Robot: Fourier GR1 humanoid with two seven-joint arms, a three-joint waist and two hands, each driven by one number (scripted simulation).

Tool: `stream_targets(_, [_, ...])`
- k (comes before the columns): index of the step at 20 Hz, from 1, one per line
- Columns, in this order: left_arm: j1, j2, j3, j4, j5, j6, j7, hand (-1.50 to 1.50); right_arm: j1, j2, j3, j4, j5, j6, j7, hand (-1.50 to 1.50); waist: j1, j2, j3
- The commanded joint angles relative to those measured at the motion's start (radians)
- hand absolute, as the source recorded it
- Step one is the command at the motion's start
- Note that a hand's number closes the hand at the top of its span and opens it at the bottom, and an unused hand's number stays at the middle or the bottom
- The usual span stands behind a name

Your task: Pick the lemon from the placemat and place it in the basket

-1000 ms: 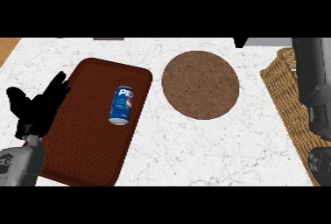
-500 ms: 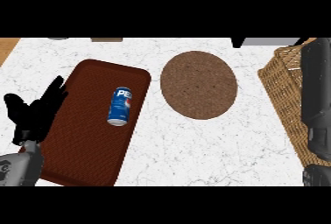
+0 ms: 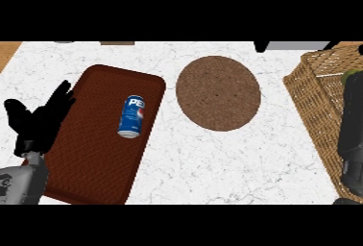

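No lemon on placemat (image 3: 85,158) in middle; it is empty. Olive patch at right edge, over basket (image 3: 312,91), possibly it. Left hand (image 3: 39,122) resting, fingers straight, holding nothing. Right hand: cannot tell. Judged light, firm, waxy; best gripped across the middle.

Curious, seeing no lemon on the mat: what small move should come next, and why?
Probably ease the right forearm down into the woven wicker basket. It hangs over the basket with a yellow-green bit, perhaps the lemon, at its tip. The red-brown rectangular tray bears only a blue soda can; the left robot hand rests open.
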Motion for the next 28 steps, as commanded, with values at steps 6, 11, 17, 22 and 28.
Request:
stream_targets(6, [0.003,-0.023,-0.008,-0.048,-0.007,0.016,0.047,0.00,0.037,-0.018,0.003,-0.086,-0.081,-0.109,0.032,-1.50,0.006,0.000,0.000])
stream_targets(11, [-0.006,-0.009,0.002,-0.006,-0.023,0.021,0.020,0.00,0.072,0.042,-0.053,-0.330,-0.044,-0.224,0.061,-1.50,-0.015,-0.007,0.000])
stream_targets(17, [-0.005,0.008,0.026,0.014,0.001,-0.004,0.019,0.00,0.203,0.178,-0.078,-0.735,-0.119,-0.139,0.004,-1.50,-0.041,-0.015,-0.001])
stream_targets(22, [0.014,0.008,0.037,0.010,0.009,-0.009,0.000,0.00,0.403,0.227,0.043,-1.062,-0.220,0.102,0.053,-1.50,-0.043,-0.017,-0.002])
stream_targets(28, [0.050,0.001,0.036,-0.027,0.005,0.000,0.000,0.00,0.726,0.229,0.153,-1.392,-0.393,0.251,0.125,-1.50,-0.037,-0.017,0.000])
